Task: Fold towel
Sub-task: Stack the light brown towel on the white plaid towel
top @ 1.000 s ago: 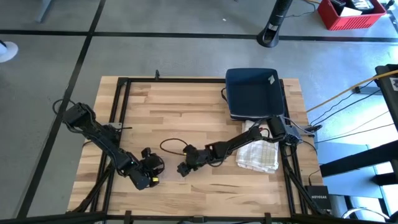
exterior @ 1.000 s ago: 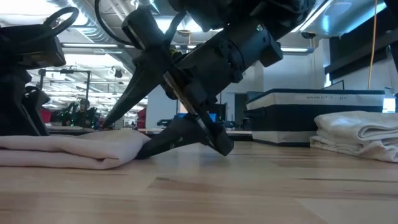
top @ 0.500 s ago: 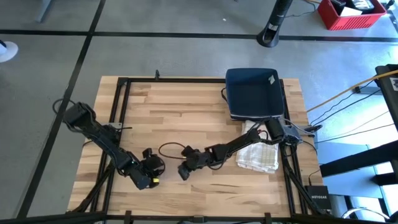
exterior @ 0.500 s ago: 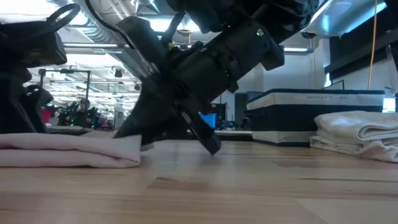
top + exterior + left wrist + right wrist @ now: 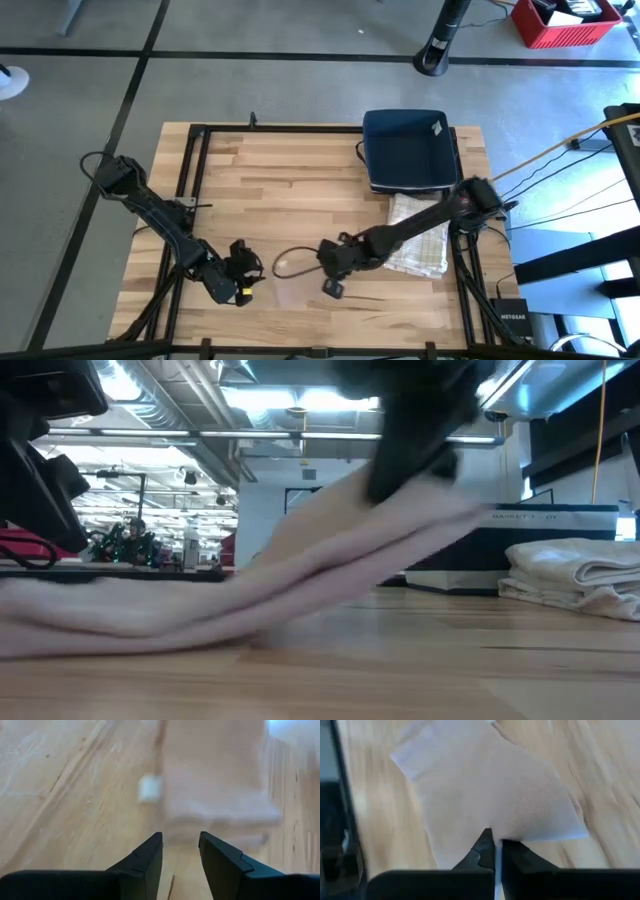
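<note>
The towel is pale tan and lies near the table's front edge, between my two grippers. In the low view its left part rests flat on the wood and its right part slopes up to my right gripper, which is shut on it. The right wrist view shows the cloth spreading out beyond the shut fingers. My left gripper stands open just short of the towel's other end, with nothing between its fingers. My right gripper pinches the towel's edge between its two fingers, coming from above and slanting down. One layer or several, I cannot tell. The held end is lifted clear, and the cloth slopes down from it to the part lying on the table.
A stack of folded white towels lies at the table's right side, seen also in the low view. Behind it sits a dark blue tray. A black frame runs along the table's edges.
My right gripper has shut on the towel's edge, rolled, then risen and gone toward the table's right edge. The towel's right end has been lifted off the wood and drawn out sloping; its left part has stayed on the table. My left gripper has risen a little.
</note>
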Motion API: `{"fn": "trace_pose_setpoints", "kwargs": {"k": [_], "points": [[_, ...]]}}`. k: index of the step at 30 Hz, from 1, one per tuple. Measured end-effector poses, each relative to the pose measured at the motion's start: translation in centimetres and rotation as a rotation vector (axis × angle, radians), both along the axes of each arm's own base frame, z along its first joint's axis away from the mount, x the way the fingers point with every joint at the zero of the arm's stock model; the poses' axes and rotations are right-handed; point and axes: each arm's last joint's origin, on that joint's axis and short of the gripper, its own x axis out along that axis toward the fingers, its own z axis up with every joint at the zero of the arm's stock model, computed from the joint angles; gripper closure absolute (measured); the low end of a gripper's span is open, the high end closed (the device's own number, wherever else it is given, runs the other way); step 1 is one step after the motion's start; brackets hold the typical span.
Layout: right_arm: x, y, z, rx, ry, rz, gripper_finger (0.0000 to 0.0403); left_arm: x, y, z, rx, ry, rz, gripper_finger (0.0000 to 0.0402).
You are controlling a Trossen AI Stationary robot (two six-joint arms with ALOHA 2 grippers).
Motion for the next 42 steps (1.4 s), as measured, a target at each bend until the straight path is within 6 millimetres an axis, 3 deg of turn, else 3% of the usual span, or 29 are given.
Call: {"fn": "trace_pose_setpoints", "kwargs": {"k": [4,12,17,21,33,42], "points": [[-3.3,1.0,2.8,-0.021,0.088,0.059,0.0394,0.0,0.0,0.0,0.002,-0.003,0.004,0.0279],[-10.0,2.1,6.0,-0.036,0.37,0.14,0.0396,0.0,0.0,0.0,-0.002,-0.006,0.008,0.0279],[-13.6,1.4,7.7,-0.107,0.54,0.161,0.0398,0.0,0.0,0.0,-0.009,-0.008,0.016,0.0279],[-15.4,0.0,8.7,-0.212,0.635,0.131,0.0398,0.0,0.0,0.0,-0.012,-0.009,0.019,0.0279],[-16.5,-4.3,11.5,-0.289,0.56,0.106,0.04,0.0,0.0,0.1,-0.013,-0.01,0.019,0.0279],[-15.3,-7.7,11.2,-0.418,0.56,0.196,0.04,0.0,0.0,0.1,-0.013,-0.01,0.019,0.0279]]}}
